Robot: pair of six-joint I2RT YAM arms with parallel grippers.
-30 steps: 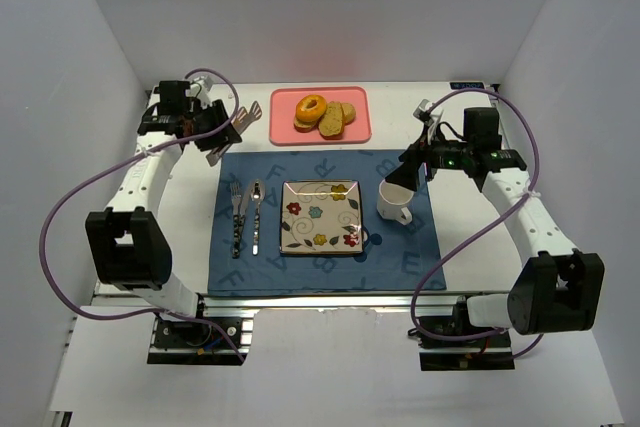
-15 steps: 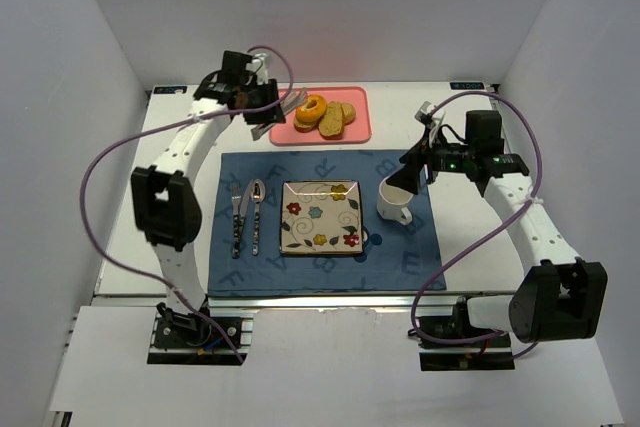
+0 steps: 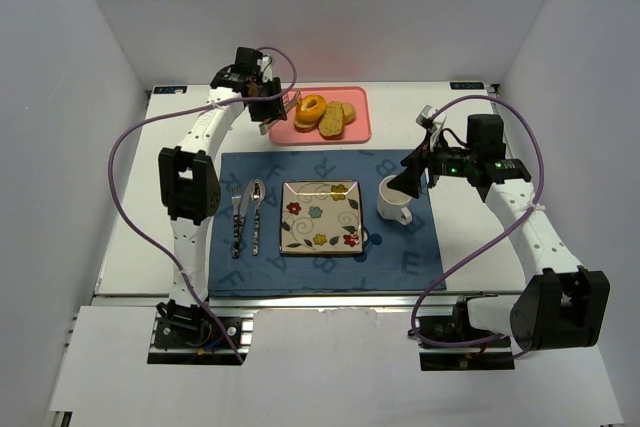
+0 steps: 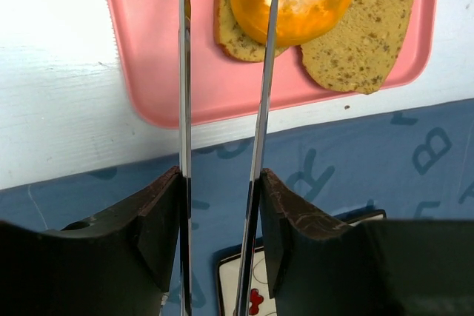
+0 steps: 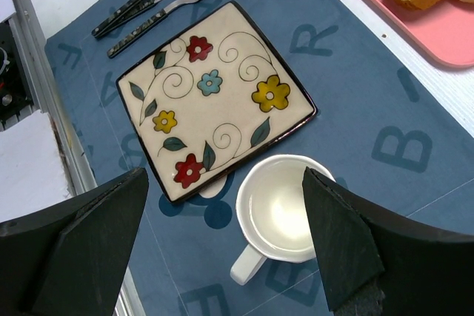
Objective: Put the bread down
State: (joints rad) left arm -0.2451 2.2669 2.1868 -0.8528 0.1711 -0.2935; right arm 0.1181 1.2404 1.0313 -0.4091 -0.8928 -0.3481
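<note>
The white table point(image 3: 400, 107) bears two things directly — a blue placemat point(image 3: 400, 247) and a pink tray point(image 3: 358, 133).

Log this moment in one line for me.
left gripper: shut on tongs, tips at bread on pink tray | right gripper: open above cup | bread: not yet lifted

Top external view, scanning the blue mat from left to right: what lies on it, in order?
fork → knife → spoon-like utensil → flowered square plate → white mug
</note>
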